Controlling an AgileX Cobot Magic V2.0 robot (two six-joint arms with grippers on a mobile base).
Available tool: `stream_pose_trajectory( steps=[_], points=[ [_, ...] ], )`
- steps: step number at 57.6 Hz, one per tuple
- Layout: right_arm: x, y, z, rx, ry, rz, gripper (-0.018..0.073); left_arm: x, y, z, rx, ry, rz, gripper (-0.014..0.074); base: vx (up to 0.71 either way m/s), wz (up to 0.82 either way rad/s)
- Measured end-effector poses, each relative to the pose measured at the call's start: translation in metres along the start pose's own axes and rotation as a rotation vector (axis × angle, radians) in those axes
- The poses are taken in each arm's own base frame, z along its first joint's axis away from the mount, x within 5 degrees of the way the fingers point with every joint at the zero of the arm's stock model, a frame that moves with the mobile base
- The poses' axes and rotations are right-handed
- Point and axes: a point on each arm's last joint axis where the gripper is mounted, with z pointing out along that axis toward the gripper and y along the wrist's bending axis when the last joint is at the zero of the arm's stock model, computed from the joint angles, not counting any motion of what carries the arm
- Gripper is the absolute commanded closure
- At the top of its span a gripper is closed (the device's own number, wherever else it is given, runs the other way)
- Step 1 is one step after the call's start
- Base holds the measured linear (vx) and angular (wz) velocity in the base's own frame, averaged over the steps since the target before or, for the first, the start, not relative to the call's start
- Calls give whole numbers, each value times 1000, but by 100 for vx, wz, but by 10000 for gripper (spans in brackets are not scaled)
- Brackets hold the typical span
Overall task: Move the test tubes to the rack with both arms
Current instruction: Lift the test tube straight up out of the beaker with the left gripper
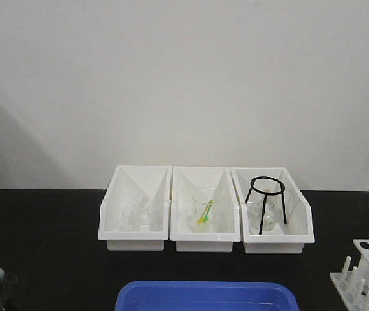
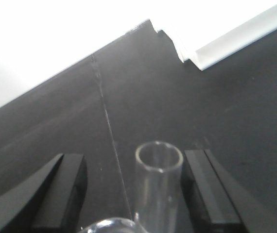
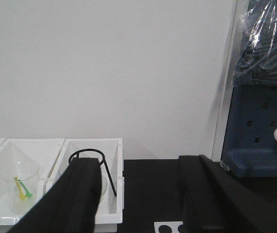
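Left pincer (image 2: 133,158): spread wide, test tube (image 2: 159,182) in the gap, unclamped. Right pincer (image 3: 139,164): spread, holding nothing. Rack (image 1: 368,269): right end of black surface (image 1: 42,246), near blue tub (image 1: 204,297).

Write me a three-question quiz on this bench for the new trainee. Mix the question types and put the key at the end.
1. Short answer: which gripper has the test tube between its fingers?
2. True or false: the right gripper is clamped on a tube.
3. In the front view, which white bin holds the black ring stand? A left, B middle, C right.

Key:
1. The left gripper.
2. False; nothing is between its fingers.
3. C, the right bin.
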Motion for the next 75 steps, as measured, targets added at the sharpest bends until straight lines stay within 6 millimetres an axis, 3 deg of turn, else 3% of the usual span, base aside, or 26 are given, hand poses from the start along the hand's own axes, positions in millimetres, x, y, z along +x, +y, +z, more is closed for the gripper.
stream_pose_trajectory(
  steps=[10, 23, 50, 64, 75],
  points=[
    [0, 0, 0, 0, 0, 0, 155, 2, -1, 2, 4, 9, 1, 213, 0, 0],
    [0, 0, 0, 0, 0, 0, 155, 2, -1, 2, 4, 9, 1, 620, 0, 0],
    [0, 0, 0, 0, 0, 0, 155, -7, 3, -5, -13, -30, -8, 619, 0, 0],
    [0, 0, 0, 0, 0, 0, 155, -58, 25, -30, -64, -163, -23, 619, 0, 0],
    [0, 0, 0, 0, 5, 5, 155, -105, 45, -49, -41, -147, -112, 619, 0, 0]
  ],
)
